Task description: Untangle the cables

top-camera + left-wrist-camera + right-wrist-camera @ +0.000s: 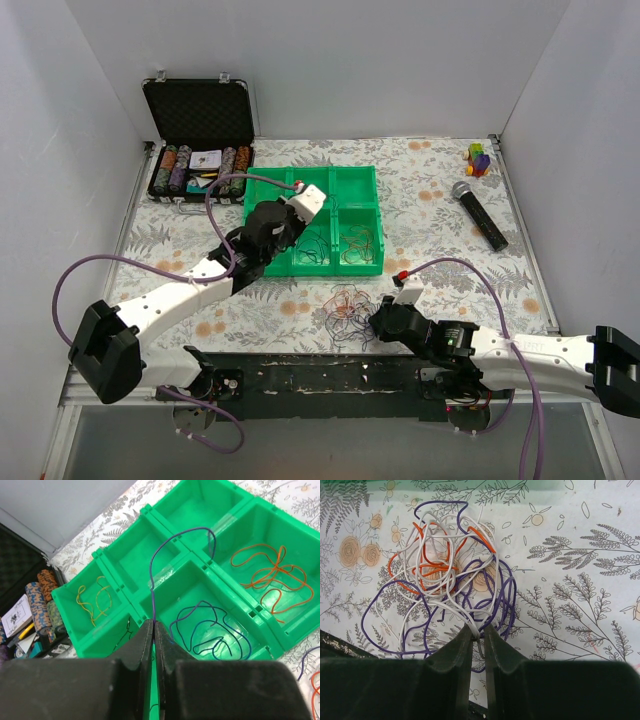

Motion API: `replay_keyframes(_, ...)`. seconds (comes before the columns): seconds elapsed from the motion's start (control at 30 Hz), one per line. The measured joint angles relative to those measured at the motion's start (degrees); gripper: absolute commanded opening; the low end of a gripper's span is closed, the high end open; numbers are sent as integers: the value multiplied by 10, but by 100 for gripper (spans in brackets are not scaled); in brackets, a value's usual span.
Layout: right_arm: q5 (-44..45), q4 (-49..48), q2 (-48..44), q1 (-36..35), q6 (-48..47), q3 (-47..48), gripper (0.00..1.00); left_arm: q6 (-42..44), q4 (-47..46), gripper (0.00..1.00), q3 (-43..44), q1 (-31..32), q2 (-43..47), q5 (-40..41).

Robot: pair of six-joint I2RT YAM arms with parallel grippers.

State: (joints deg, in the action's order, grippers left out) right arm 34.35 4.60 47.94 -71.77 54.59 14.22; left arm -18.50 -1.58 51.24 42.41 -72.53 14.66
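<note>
Purple wire point(152, 595) pinched by left end effector point(154, 629) over green tray point(198, 555); right end effector point(478, 633) pinches white wire point(460, 614) of tangle point(442, 575).

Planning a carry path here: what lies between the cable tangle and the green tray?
Nothing but bare floral tablecloth lies between the cable tangle and the green tray; the top external view shows it.

cable point(152, 595) end hidden by fingers point(142, 645), tray point(250, 611) cropped
</note>
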Motion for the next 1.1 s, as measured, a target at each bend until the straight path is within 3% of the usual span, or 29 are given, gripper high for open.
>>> replay_keyframes(0.8,0,0,-7,0,8,-1,23,-51,72,0,-38,0,-15,18)
replay_keyframes(1.1,0,0,-6,0,12,-1,23,-20,38,0,-38,0,-59,0)
